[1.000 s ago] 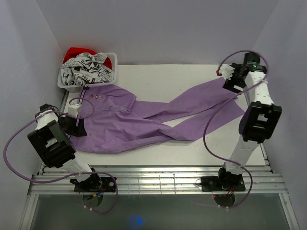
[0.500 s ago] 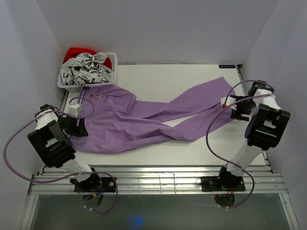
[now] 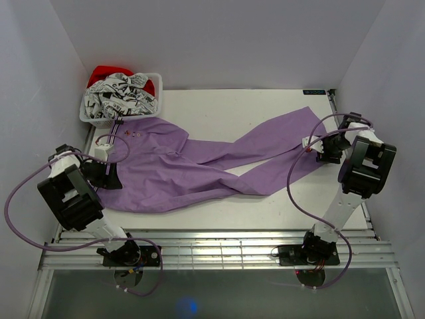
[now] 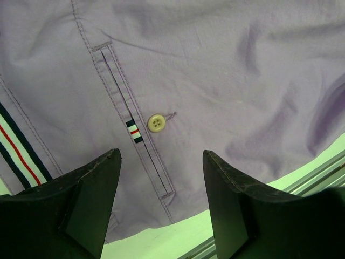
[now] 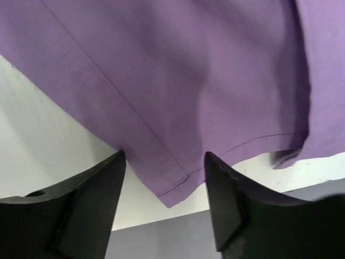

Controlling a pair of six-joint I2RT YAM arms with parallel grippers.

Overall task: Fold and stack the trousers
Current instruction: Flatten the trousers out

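The lilac trousers (image 3: 199, 169) lie spread across the white table (image 3: 232, 103), waist at the left and both legs reaching to the right. My left gripper (image 3: 113, 175) is at the waist end. In the left wrist view it (image 4: 160, 157) stands open just above the cloth near a buttoned back pocket (image 4: 156, 122) and the striped waistband (image 4: 16, 145). My right gripper (image 3: 320, 150) is at the leg ends. In the right wrist view it (image 5: 164, 156) is open at a hem corner (image 5: 172, 197), with the hem edge between its fingers.
A white basket (image 3: 99, 114) full of patterned and red clothes stands at the back left corner, just beyond the waistband. Walls close in on three sides. Metal rails (image 3: 219, 249) run along the near edge by the arm bases.
My right arm has swung from the back right corner down and inward to the leg hems, and its jaws have narrowed a little. The left arm and the trousers have not moved.
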